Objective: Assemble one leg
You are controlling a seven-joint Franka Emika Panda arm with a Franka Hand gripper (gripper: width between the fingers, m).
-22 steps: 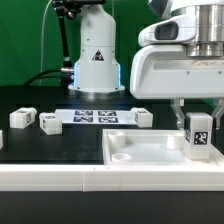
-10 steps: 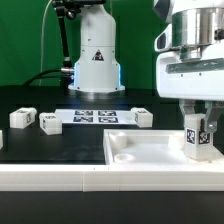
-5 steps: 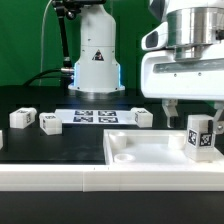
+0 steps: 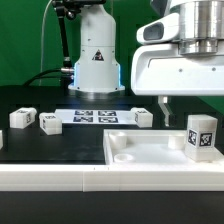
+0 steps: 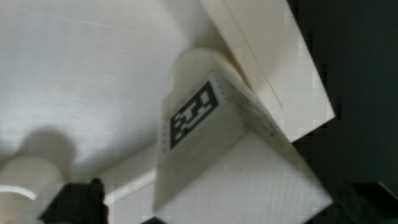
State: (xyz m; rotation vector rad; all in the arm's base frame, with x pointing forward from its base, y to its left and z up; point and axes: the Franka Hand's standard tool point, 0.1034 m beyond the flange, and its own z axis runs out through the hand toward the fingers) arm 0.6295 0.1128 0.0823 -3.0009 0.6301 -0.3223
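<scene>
One leg [image 4: 201, 135], a small white block with a marker tag on its face, stands upright in the corner of the white panel [image 4: 140, 152] at the exterior view's right. My gripper [image 4: 193, 106] hangs just above it, open and empty, with one finger [image 4: 164, 106] showing left of the leg. In the wrist view the leg [image 5: 199, 112] with its tag fills the middle, on the panel [image 5: 89, 70], between my spread fingertips [image 5: 80, 196]. Four more legs lie on the black table: three at the left [image 4: 22, 117] [image 4: 50, 122] and one near the middle [image 4: 143, 117].
The marker board [image 4: 95, 116] lies flat behind the legs. The arm's white base [image 4: 97, 55] stands at the back, in front of a green backdrop. A white ledge [image 4: 60, 178] runs along the front.
My gripper was shut on the leg, holding it upright on the panel corner. It has opened, and the leg stays standing on its own.
</scene>
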